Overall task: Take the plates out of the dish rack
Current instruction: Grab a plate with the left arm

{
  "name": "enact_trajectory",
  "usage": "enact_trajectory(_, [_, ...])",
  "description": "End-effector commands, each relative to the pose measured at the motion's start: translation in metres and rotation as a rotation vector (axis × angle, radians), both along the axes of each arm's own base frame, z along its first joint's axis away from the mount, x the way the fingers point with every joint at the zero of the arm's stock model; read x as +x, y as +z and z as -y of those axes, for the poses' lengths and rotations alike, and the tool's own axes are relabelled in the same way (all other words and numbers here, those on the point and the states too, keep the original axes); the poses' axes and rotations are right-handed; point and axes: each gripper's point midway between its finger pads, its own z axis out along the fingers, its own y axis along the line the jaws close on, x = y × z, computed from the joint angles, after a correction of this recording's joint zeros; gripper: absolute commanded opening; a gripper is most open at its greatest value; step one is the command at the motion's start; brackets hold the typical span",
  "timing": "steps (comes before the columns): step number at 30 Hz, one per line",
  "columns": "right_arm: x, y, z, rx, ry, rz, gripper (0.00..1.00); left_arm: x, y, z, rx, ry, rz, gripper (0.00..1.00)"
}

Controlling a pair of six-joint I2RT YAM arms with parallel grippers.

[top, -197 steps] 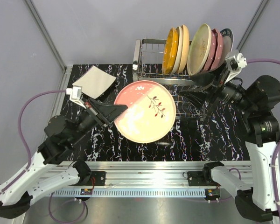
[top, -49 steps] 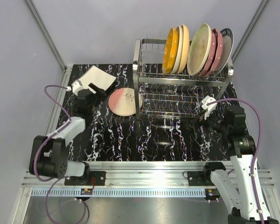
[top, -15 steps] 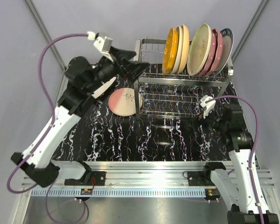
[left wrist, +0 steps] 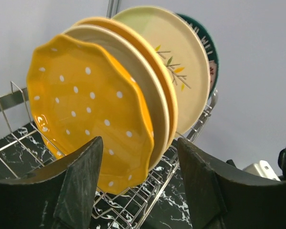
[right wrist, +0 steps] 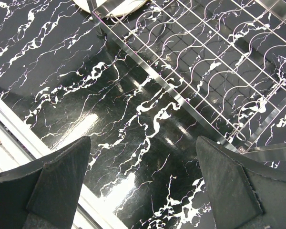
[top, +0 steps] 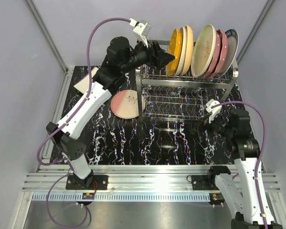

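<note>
The chrome dish rack (top: 187, 80) stands at the back right with several plates upright in its top tier: a yellow-orange polka-dotted plate (top: 173, 51), a cream one (top: 182, 46), an orange one, a pale green twig plate (top: 203, 50), two pink ones (top: 218, 53) and a dark-rimmed one (top: 232, 44). My left gripper (top: 165, 58) is open and empty, raised just left of the polka-dotted plate (left wrist: 86, 107), its fingers (left wrist: 81, 176) apart beside the plate's left edge. A pink-cream plate (top: 125, 103) lies flat on the table. My right gripper (top: 202, 123) is open and empty over the table.
A white square plate (top: 87, 79) lies at the back left, partly under my left arm. The rack's lower tier (right wrist: 214, 62) shows no plates. The black marble table (top: 148, 138) ends at an aluminium rail in front. Grey walls stand close behind the rack.
My left arm has swung up and to the right, from beside the rack's left end to the polka-dotted plate. The pink-cream plate stays on the table. The right arm has come down.
</note>
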Motion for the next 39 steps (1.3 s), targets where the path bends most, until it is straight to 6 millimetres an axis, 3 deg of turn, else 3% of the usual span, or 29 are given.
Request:
enact_trajectory(1, [0.003,0.007,-0.001,0.001,0.016,0.039,1.0,-0.011,0.029,0.003,-0.042,-0.037,0.049,0.64])
enact_trajectory(18, [0.002,0.006,-0.001,0.0,0.015,0.038,1.0,0.002,-0.006,0.02,0.066,-0.031,0.071,0.47])
enact_trajectory(28, [0.002,0.007,-0.001,0.0,0.011,0.04,1.0,0.005,-0.017,0.029,0.115,-0.044,0.118,0.44])
enact_trajectory(39, [0.001,0.009,-0.001,0.002,0.012,0.047,1.0,0.008,-0.025,0.038,0.154,-0.067,0.182,0.33])
